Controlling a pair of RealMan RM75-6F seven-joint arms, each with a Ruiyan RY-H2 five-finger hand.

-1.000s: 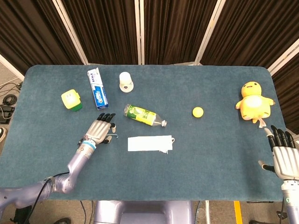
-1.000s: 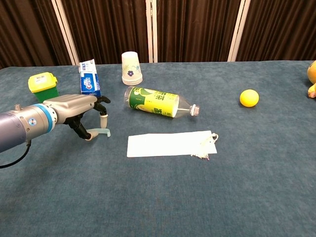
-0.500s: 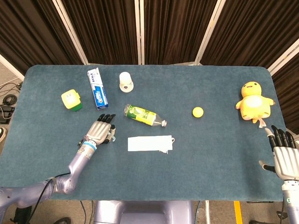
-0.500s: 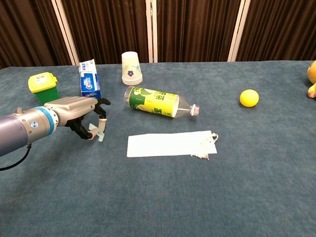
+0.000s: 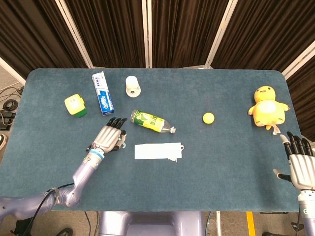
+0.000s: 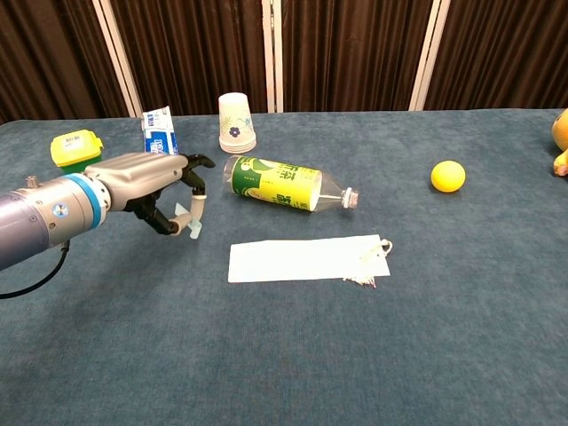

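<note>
The left hand [image 6: 164, 191] pinches a small pale hook [image 6: 189, 221] between thumb and finger, lifted just off the table [image 5: 221, 162]. It hangs just left of the bottle [image 6: 282, 184] (lying on its side, cap toward the ball [image 6: 448, 176]), and the white cloth [image 6: 306, 258] lies flat just in front of the bottle. The right hand [image 5: 299, 166] rests far right of the bottle, fingers spread, holding nothing, below the plush duck [image 5: 267, 107].

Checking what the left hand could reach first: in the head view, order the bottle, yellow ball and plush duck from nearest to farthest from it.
From the left hand:
1. Bottle, lying just to its right.
2. Yellow ball, mid-table.
3. Plush duck, near the far right edge.
</note>
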